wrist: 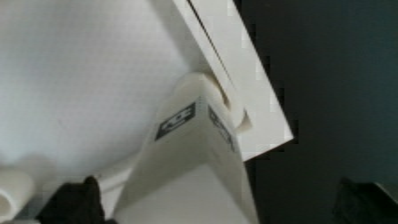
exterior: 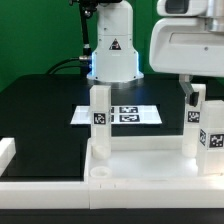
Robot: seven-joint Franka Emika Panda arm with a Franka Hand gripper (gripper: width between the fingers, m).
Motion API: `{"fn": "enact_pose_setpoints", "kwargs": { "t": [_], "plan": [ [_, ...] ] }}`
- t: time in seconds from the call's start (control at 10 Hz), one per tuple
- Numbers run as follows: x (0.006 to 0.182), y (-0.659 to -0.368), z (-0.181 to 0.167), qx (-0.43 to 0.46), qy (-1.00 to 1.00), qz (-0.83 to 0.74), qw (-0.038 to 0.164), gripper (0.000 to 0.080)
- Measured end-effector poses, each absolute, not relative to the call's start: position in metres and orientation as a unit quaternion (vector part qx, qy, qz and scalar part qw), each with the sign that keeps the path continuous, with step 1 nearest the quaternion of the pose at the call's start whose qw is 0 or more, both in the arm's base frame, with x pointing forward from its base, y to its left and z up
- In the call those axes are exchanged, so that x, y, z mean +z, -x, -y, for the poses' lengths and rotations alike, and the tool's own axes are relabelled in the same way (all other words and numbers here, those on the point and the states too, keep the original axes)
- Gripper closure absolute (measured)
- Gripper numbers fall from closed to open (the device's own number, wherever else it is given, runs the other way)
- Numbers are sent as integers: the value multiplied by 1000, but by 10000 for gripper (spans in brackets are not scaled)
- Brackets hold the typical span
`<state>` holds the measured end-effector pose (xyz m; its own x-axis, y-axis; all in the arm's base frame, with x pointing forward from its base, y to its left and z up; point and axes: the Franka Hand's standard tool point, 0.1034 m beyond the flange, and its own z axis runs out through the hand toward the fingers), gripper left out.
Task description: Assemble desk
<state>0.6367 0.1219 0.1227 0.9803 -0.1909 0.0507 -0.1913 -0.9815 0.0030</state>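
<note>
Standing upside down against the low white border wall (exterior: 45, 182) at the front of the black table (exterior: 40, 105), the desk's tabletop (exterior: 140, 168) is lying flat with its rim and round corner sockets facing up. Toward the exterior view's left, one tagged leg (exterior: 100, 118) is rising upright from a socket; a further empty socket (exterior: 100, 174) is showing near the front. Behind the legs, the marker board (exterior: 117, 114) is lying flat on the table in front of the arm's base (exterior: 113, 50). Toward the exterior view's right, two more tagged legs (exterior: 203, 130) are standing upright, and the gripper (exterior: 188, 93) is hovering just beside them with its fingers spread apart, clamping nothing. The wrist view is showing a leg (wrist: 192, 150) seated in a socket beside the tabletop's rim (wrist: 231, 70).
</note>
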Motion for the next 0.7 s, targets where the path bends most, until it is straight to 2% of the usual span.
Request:
{"fn": "enact_pose_setpoints", "kwargs": {
  "t": [0.3,0.4,0.5,0.6,0.7],
  "plan": [
    [119,-636,-115,52,-997,58,2,151],
    [119,-636,-115,52,-997,58,2,252],
    [119,-636,-115,52,-995,85,0,252],
    [118,-636,-115,52,-991,122,-2,434],
    [118,-636,-115,52,-989,142,-3,515]
  ]
}}
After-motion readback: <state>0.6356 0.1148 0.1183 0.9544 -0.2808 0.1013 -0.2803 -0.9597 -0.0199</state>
